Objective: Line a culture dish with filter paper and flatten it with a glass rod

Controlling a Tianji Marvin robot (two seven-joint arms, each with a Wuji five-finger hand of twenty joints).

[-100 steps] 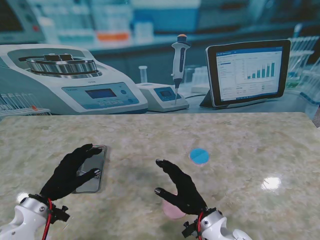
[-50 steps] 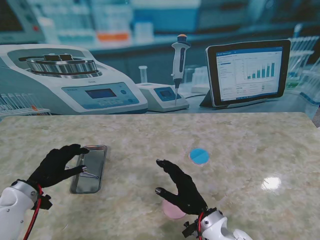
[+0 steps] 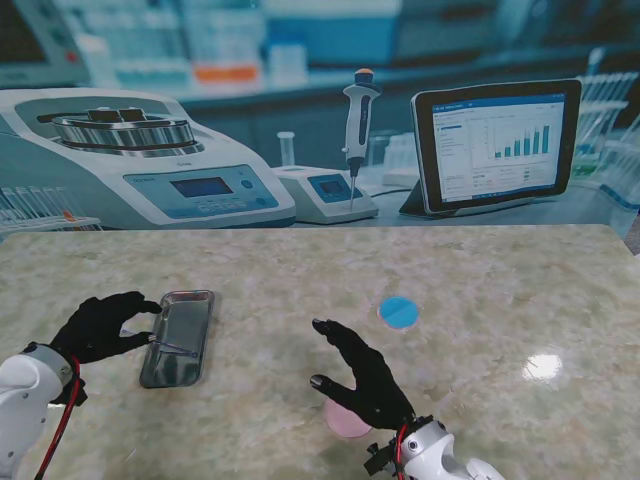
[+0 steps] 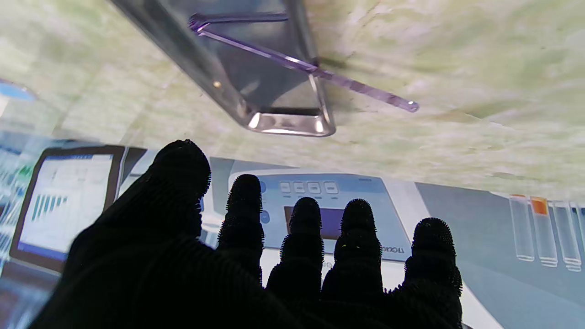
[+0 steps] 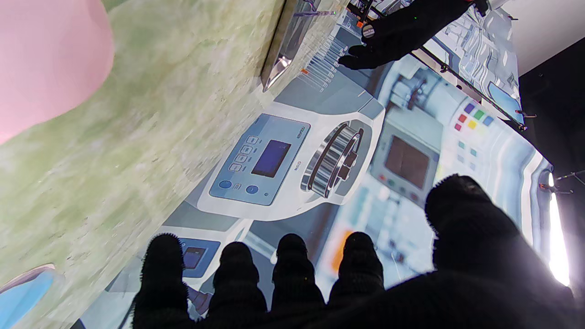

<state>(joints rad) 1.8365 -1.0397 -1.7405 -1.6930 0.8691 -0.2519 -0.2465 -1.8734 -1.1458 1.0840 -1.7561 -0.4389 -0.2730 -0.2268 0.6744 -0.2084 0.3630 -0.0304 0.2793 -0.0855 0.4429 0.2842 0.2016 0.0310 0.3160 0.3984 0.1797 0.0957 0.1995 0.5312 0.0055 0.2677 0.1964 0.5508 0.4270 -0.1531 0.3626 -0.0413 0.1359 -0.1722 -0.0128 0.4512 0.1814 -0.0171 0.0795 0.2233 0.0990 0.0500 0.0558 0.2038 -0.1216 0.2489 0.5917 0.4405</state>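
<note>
A thin glass rod (image 3: 172, 347) (image 4: 311, 68) lies slanted in the metal tray (image 3: 182, 372) (image 4: 292, 125), one end poking out over the tray's left rim. My left hand (image 3: 100, 326) hovers just left of the tray, open and holding nothing, its fingertips (image 4: 301, 214) clear of the rod. A blue round dish (image 3: 400, 312) (image 5: 23, 292) sits at mid-table. A pink paper disc (image 3: 348, 422) (image 5: 45, 59) lies nearer to me, partly hidden under my right hand (image 3: 365, 378), which hangs open above it with fingers spread.
The table's far edge meets a printed lab backdrop showing a centrifuge, a pipette and a tablet screen. A bright glare spot (image 3: 543, 366) lies on the marble at the right.
My left hand has drawn back to the left, off the tray, leaving the glass rod resting in it. The right hand, dish and pink disc have not moved.
</note>
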